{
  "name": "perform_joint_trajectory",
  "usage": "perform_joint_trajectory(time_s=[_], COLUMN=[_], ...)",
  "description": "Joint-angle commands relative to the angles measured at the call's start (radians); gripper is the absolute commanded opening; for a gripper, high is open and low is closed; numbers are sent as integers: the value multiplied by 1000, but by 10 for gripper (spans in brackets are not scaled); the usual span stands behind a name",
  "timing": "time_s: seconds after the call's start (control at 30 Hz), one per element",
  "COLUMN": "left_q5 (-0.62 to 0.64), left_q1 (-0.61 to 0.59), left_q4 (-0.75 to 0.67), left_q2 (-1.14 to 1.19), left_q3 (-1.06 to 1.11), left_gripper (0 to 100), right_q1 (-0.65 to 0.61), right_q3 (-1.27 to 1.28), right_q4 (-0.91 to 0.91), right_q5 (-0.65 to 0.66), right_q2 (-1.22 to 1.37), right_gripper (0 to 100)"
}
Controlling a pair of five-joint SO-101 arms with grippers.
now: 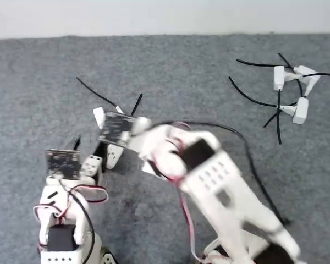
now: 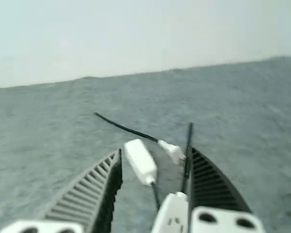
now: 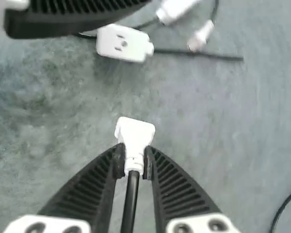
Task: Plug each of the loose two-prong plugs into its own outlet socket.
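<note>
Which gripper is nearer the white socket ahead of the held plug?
Left: the left gripper has a finger beside the socket; the right gripper, holding the plug, sits back from it.

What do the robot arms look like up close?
The arms are chunky white plastic with black motor blocks and looping red, white and black wires. The left end effector and right end effector each have black, ribbed, pointed fingers on white bases.
</note>
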Motion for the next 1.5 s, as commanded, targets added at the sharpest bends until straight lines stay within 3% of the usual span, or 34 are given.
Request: perform_joint_trajectory(time_s=[0.0, 0.2, 0.47, 0.6, 0.93, 1.1, 1.3, 1.47], left_q5=[48, 61, 58, 25, 2, -55, -98, -109], left_q1=[-155, -273, -443, -509, -572, -572, -572, -572], left_q4=[-29, -34, -86, -66, -66, -64, 38, 106], left_q2=[-2, -2, -2, -2, -8, -8, -5, -6], left_q3=[-102, -142, -189, -249, -283, -320, -453, -516], left_gripper=[217, 217, 217, 217, 217, 217, 217, 217], right_q1=[-53, -64, -156, -160, -191, -193, -186, -168], right_q3=[-321, -795, -1390, -1577, -1545, -1531, -1527, -1381], right_q4=[42, 194, 495, 501, 504, 506, 506, 506], right_q5=[164, 310, 635, 686, 838, 836, 839, 891], right_q2=[266, 661, 1119, 1250, 1288, 1287, 1274, 1218], right_gripper=[9, 9, 9, 9, 9, 9, 9, 9])
